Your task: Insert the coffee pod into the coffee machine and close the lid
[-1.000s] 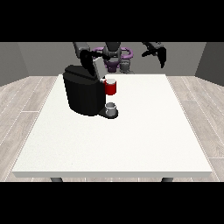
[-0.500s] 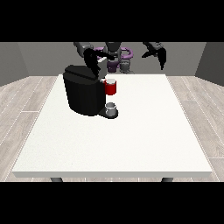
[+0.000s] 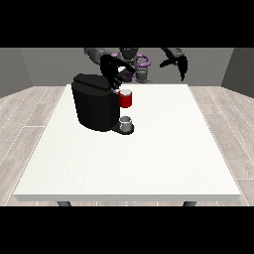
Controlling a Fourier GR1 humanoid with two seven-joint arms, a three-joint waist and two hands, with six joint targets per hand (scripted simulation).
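While the robot stands behind the table (image 3: 149,163), the scene reads:

Machine: the black coffee machine (image 3: 94,104) sits on the table's far left part.
Red thing: a red thing at the machine (image 3: 125,99) sits at its front, above a grey thing (image 3: 126,121) on the machine's base.
Hand at view's left: this hand (image 3: 113,69) hovers over the machine's top, fingers spread, holding nothing visible.
Hand at view's right: this hand (image 3: 177,62) hangs raised beyond the far edge, fingers relaxed, empty.
Pod: cannot tell where it is.
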